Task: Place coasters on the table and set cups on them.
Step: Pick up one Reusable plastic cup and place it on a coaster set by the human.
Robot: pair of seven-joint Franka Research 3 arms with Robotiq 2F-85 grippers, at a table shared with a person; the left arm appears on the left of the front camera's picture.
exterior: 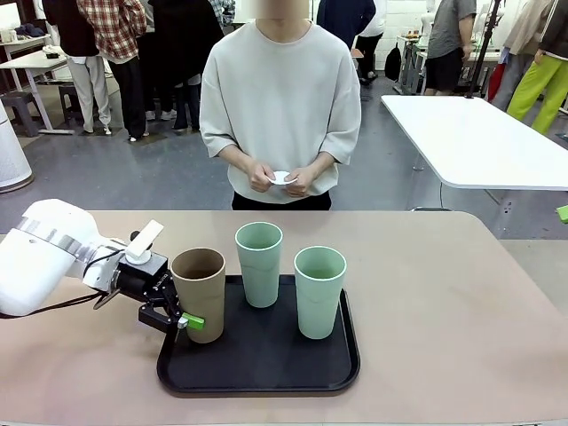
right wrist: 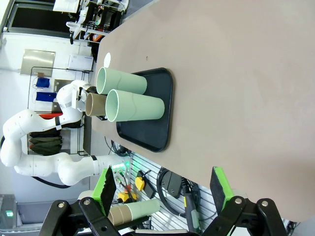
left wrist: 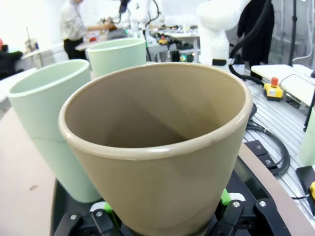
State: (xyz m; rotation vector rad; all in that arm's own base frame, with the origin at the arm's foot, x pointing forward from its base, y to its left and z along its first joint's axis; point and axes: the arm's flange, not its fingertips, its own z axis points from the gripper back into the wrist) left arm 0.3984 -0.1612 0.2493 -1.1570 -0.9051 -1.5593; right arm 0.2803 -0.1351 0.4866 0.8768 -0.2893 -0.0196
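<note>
I am seeing my left fingers [exterior: 192, 321] clamping the tan cup [exterior: 201, 288] standing on the black tray [exterior: 266, 377]; my right fingers [right wrist: 220, 189] are hanging wide apart, gripping nothing.

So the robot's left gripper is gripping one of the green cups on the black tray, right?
No. The left gripper grips the tan-brown cup, not a green one. That cup does stand on the black tray, as the front view shows.
</note>
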